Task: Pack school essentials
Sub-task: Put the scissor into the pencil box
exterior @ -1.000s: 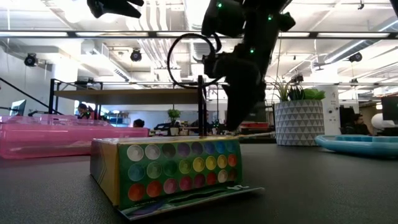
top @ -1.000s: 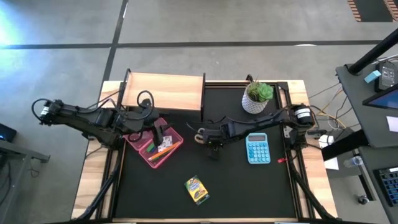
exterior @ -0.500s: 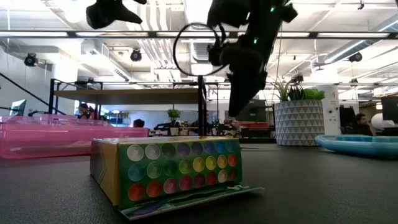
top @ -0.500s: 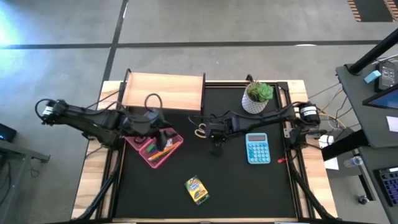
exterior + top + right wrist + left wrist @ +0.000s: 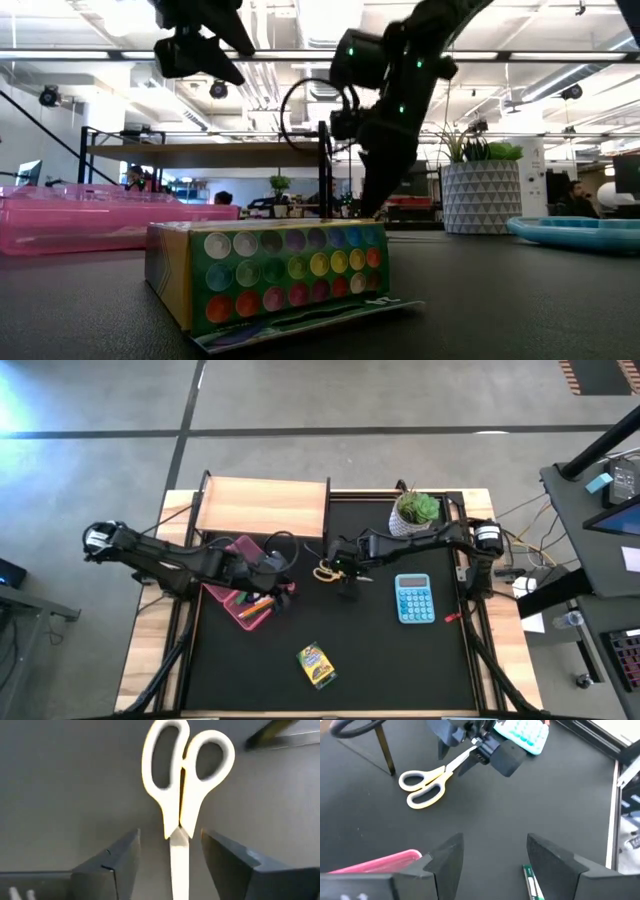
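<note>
High view: one scissors (image 5: 325,571), one crayon box (image 5: 316,664), one calculator (image 5: 413,598).

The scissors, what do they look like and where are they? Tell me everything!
The scissors have two pale yellow loop handles that look like plastic and a shut, silvery blade. They lie flat on the black table, near its middle, between the pink tray and the blue calculator. The right gripper is right over the blade end, with its fingers open on either side of the blade. The handles point away from it and touch nothing else.
</note>
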Controlling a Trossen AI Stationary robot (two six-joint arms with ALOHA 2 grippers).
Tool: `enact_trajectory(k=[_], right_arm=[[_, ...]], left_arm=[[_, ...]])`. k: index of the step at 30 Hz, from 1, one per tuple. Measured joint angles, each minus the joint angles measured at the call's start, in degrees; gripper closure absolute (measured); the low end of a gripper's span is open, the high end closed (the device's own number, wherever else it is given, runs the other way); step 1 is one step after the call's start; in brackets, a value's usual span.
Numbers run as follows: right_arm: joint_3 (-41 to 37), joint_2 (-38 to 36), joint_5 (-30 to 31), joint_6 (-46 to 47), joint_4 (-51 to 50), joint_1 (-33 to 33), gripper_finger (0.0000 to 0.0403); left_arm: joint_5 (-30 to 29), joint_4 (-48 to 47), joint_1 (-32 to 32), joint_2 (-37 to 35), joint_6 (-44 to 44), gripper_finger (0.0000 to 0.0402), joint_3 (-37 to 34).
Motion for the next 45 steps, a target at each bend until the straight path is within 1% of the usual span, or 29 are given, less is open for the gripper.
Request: enact_trajectory(k=[4, 8, 10, 13, 17, 20, 27, 28, 30, 34, 43, 45], right_arm=[[-0.7, 1.9, -0.8, -3.3, 3.2, -2.7, 0.0183], [-0.7, 3.9, -6.0, -4.4, 5.1, -4.9, 0.0183], [-0.6, 5.2, -5.8, -5.4, 5.6, -5.4, 0.0183], [-0.5, 6.4, -7.2, -5.1, 6.0, -6.3, 0.0183], [-0.5, 7.4, -6.9, -6.5, 6.1, -6.3, 0.0186], [-0.6, 8.6, -6.7, -6.5, 6.2, -6.3, 0.0207], [-0.6, 12.9, -7.2, -5.9, 5.9, -5.3, 0.0307], [-0.6, 13.3, -7.2, -5.5, 5.8, -5.1, 0.0316], [-0.6, 13.6, -7.6, -5.5, 5.2, -4.8, 0.0318], [-0.6, 12.5, -8.7, -6.1, 4.6, -4.6, 0.0318], [-0.8, 4.6, -11.9, -5.8, 2.2, -4.6, 0.0311], [-1.1, 3.0, -13.2, -5.0, -0.3, -4.4, 0.0310]], left_arm=[[-0.3, 0.0, 0.0, -0.3, -2.2, 0.0201, 0.0], [-0.4, 0.1, 0.0, -1.1, -3.4, 0.0201, 0.0], [-0.4, 0.0, 0.0, -1.2, -3.4, 0.0201, 0.0], [-0.5, 0.0, 0.0, -1.4, -3.4, 0.0201, 0.0], [-0.5, 0.0, 0.1, -1.4, -3.4, 0.0201, 0.0], [-0.5, 0.0, 0.0, -1.4, -3.4, 0.0201, 0.0], [-0.5, 0.0, 0.0, -1.4, -3.4, 0.0201, 0.0], [-0.5, 0.0, 0.0, -1.4, -3.4, 0.0201, 0.0], [-0.5, 0.0, 0.0, -1.4, -3.4, 0.0201, 0.0], [-0.5, 0.0, 0.0, -1.4, -3.4, 0.0201, 0.0], [-0.1, 0.0, 0.0, -1.4, -3.4, 0.0201, -0.1], [0.0, 0.0, 0.0, -1.4, -3.4, 0.0201, -0.1]])
